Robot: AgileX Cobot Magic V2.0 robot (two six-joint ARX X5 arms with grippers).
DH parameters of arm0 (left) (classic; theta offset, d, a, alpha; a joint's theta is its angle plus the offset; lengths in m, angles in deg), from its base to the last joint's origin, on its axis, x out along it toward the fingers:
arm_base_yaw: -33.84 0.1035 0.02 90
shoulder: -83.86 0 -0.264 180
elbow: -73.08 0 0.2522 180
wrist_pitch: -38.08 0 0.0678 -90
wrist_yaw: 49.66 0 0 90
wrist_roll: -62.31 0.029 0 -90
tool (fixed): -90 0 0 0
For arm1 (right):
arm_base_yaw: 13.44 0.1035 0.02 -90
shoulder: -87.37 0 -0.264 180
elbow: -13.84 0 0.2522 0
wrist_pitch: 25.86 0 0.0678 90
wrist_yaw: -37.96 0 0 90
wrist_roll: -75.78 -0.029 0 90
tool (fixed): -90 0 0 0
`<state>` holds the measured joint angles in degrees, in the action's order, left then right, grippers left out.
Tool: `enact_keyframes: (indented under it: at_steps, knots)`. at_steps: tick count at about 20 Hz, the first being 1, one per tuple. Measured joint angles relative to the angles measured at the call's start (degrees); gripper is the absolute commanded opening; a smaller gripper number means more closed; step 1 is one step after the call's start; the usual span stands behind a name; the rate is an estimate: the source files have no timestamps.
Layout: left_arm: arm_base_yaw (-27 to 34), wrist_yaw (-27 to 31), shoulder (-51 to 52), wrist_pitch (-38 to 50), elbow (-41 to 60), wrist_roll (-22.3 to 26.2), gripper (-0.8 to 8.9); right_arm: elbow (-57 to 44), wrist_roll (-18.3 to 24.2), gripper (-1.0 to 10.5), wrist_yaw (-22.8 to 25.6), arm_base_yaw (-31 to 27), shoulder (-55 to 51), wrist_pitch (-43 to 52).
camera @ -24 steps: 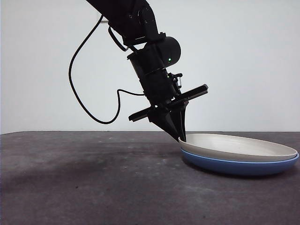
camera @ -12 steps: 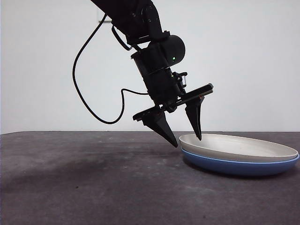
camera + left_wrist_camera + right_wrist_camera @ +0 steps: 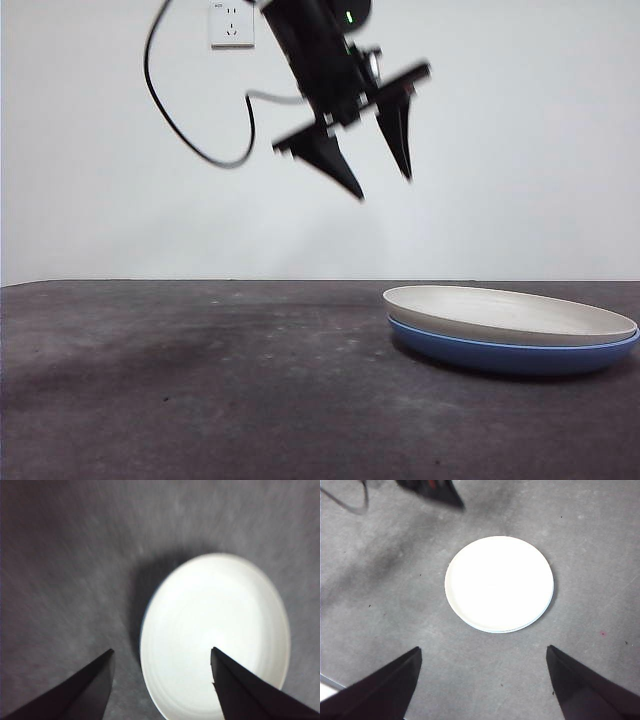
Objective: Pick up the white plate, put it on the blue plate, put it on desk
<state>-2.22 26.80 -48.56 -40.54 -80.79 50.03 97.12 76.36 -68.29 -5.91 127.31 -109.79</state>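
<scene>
The white plate sits nested on the blue plate on the desk (only a thin blue edge peeks out beneath the cream rim). The left gripper hangs high above the stack's left edge, jaws spread wide and grasping nothing. The right gripper, jaws likewise parted and empty, looks down on the plates from well above.

One white plate, one blue plate, one desk, one wall socket.

white plate atop blue plate
</scene>
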Motion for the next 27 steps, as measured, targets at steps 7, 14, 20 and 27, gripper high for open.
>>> enact_keyframes:
  at_steps: [7, 14, 20, 27]
  knots:
    - [3.48, 5.53, 3.85, -11.3, -18.4, 3.17, 3.12, 0.0, 0.0, 4.0, 0.0, 0.0, 0.0, 0.11]
    - [7.89, 5.84, 17.79, -16.17, -21.97, 5.66, 3.12, 0.0, 0.02, 4.0, 0.0, 0.0, 0.0, 0.52]
    - [9.46, 5.9, 34.69, -16.26, -14.45, 6.32, 3.12, 0.0, 0.02, 4.0, 0.0, 0.0, 0.0, 0.52]
    - [9.09, 5.9, 57.2, -16.35, 17.44, 8.74, 3.12, 0.0, 0.02, 4.0, -0.04, 0.0, 0.0, 0.52]
